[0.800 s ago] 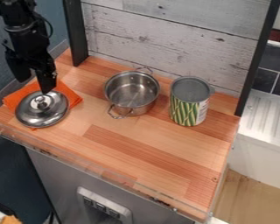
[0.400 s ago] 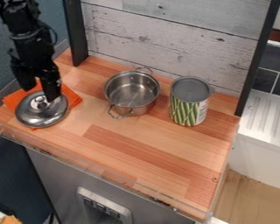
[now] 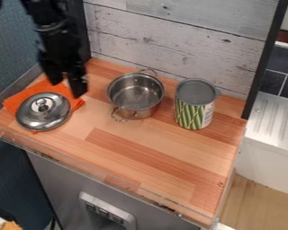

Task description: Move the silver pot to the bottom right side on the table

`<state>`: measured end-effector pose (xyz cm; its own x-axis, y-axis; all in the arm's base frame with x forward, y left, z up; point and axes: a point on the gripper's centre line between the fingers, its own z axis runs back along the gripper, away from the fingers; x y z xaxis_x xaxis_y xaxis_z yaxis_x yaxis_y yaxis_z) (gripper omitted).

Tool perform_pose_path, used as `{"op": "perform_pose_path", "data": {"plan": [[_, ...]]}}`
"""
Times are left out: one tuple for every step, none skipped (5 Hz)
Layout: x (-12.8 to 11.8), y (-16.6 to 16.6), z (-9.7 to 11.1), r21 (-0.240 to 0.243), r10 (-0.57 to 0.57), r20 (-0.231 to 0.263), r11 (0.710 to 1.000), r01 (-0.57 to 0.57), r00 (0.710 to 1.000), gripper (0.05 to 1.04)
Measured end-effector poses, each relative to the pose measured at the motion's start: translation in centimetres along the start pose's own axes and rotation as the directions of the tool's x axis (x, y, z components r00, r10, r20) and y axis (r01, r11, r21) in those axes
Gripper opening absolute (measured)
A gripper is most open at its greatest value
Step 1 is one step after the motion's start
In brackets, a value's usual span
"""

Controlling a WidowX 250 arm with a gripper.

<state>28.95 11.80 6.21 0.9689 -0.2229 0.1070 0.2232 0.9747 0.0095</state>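
We record one wooden surface [image 3: 152,155], a butcher-block top in mixed pale and reddish strips, carrying the pieces below.

We list one panel [image 3: 176,40] of weathered whitish boards, upright along the surface's rear edge.

We count one black robot arm [image 3: 53,33], entering at the upper left of the view, its tool [image 3: 66,88] hanging over the rear right part of the cloth, fingers spread with a gap between them.

We enter one orange cloth [image 3: 29,93], lying on the surface at left, partly under the lid.

We note one silver pot [image 3: 134,96], upright and uncovered, toward the rear middle of the surface, between the cloth and the can; two loop handles, one facing the panel, one facing the front.

We register one can [image 3: 192,110], upright, just right of the pot and apart from it; grey top, green-and-yellow patterned side.

We close with one silver lid [image 3: 43,117], resting partly on the cloth, its round knob [image 3: 42,104] upward.
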Motion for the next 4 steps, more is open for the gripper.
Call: {"op": "perform_pose_path", "data": {"plan": [[2.6, -0.8, 0.1, 0.007, 0.059, 0.035, 0.998, -0.059, 0.998, 1.001], [4.6, -1.0, -1.7, 0.017, 0.136, 0.035, 0.991, -0.136, 0.99, 1.001], [6.4, -1.4, -3.3, 0.03, 0.181, 0.025, 0.983, -0.182, 0.983, 1.001], [7.9, -2.1, -4.3, 0.042, 0.202, 0.031, 0.978, -0.204, 0.979, 1.001]]}}
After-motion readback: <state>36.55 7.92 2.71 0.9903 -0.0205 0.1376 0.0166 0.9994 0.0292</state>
